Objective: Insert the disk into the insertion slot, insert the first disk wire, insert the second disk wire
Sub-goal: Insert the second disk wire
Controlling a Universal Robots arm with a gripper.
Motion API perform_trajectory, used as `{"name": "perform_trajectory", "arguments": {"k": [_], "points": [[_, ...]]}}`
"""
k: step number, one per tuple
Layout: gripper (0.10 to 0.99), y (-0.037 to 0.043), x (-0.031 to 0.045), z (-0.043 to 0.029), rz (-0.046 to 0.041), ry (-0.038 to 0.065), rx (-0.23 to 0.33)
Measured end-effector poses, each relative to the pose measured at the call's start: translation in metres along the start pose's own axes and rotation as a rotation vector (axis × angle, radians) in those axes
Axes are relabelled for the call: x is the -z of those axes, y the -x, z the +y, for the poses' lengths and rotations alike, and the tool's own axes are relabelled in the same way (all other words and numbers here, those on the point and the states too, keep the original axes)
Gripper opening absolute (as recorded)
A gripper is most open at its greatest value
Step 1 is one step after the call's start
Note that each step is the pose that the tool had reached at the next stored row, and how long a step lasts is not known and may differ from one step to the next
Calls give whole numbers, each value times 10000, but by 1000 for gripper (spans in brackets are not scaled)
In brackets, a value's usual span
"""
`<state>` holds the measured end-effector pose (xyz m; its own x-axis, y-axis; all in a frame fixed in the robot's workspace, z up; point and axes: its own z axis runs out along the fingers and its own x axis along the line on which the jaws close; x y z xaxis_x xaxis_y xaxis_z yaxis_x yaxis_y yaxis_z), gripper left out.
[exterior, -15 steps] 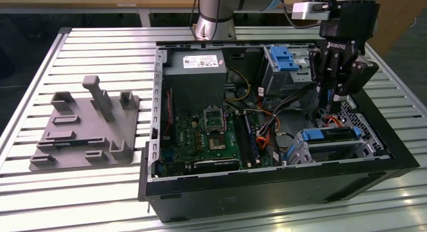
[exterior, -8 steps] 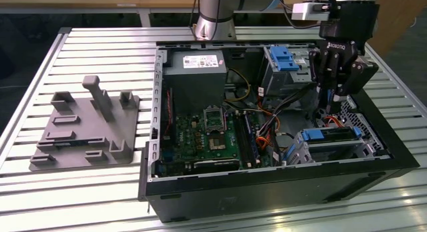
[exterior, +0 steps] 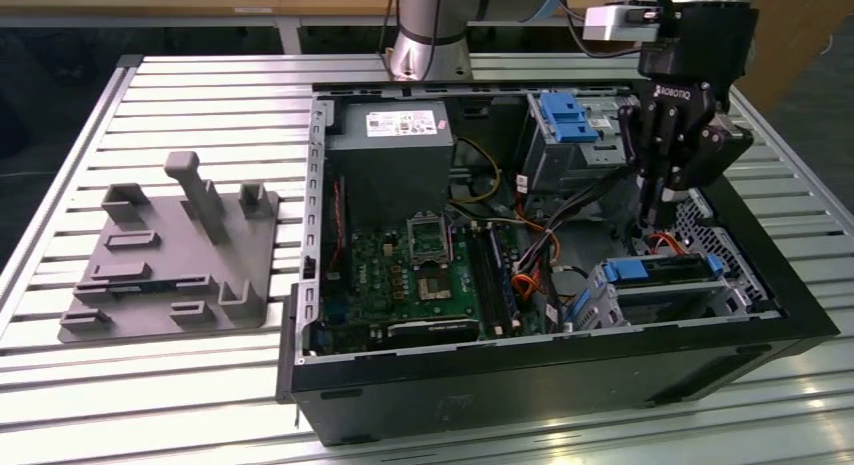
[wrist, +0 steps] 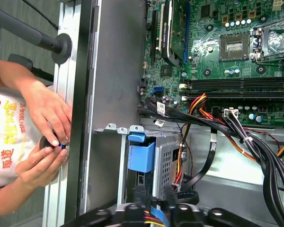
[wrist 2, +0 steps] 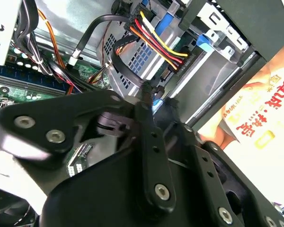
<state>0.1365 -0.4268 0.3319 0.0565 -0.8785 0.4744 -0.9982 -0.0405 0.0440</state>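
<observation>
My gripper (exterior: 657, 217) hangs over the flat grey, blue-framed disk (exterior: 665, 272), seated in the perforated silver insertion slot (exterior: 674, 303) at four o'clock in the black case (exterior: 534, 385). I cannot tell my grip.

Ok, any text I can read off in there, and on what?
Only one thing reads reliably.
White label on the grey power supply box: too small.
White lettering on the black gripper: "ROBOTIQ".
Red characters on the person's white shirt: turned and cut off.
</observation>
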Motion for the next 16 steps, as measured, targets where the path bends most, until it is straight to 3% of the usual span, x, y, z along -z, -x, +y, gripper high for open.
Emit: {"name": "perform_trajectory", "arguments": {"k": [2,4,16], "points": [[216,0,0,0,1,0,0],[196,0,0,0,0,0,0],[196,1,-2,0,0,0,0]]}}
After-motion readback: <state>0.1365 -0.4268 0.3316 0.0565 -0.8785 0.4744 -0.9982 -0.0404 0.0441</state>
